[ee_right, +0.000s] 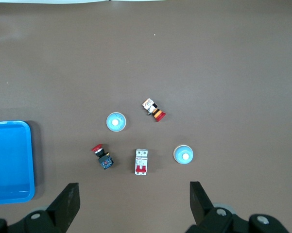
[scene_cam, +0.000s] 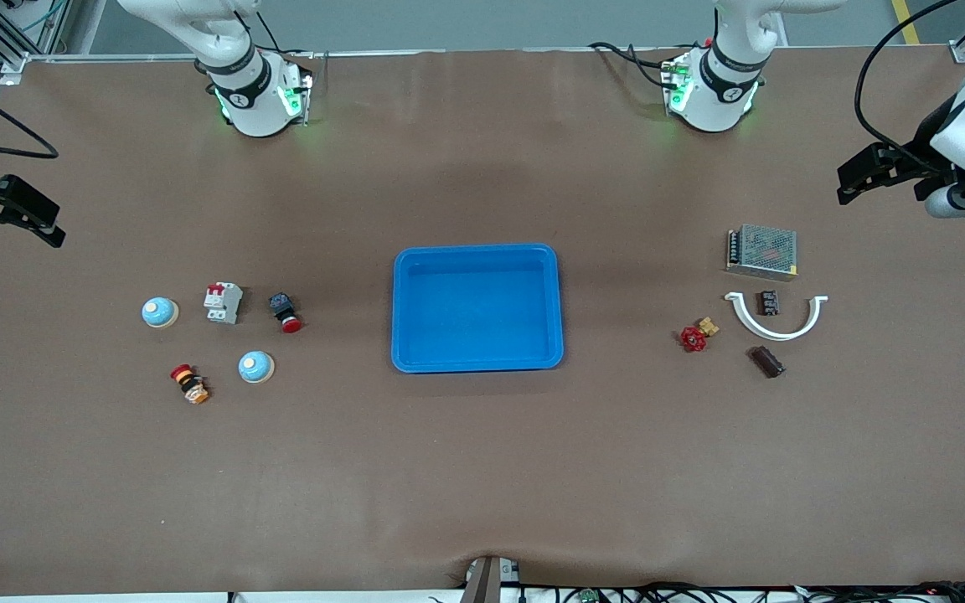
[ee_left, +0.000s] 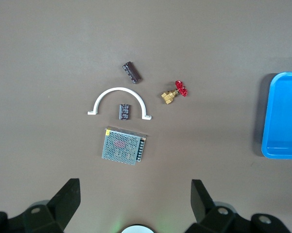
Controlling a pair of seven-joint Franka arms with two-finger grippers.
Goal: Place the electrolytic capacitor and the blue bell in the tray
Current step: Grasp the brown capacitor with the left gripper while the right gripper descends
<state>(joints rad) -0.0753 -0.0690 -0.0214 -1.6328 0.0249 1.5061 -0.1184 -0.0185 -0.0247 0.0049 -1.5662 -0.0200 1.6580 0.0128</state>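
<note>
Two clusters of parts were laid out at either end of the tray (scene_cam: 477, 307), which sat empty at mid-table, seemingly so that each arm had its own share. Two blue bells (scene_cam: 160, 311) (scene_cam: 256, 367) lay toward the right arm's end; the dark cylindrical capacitor (scene_cam: 767, 362) lay toward the left arm's end. The left gripper (scene_cam: 872, 172) and right gripper (scene_cam: 9, 213) were held high, fingers spread wide and empty. A small part inside the white arc (ee_left: 119, 101) was shown clearly by both the front view and the left wrist view
</note>
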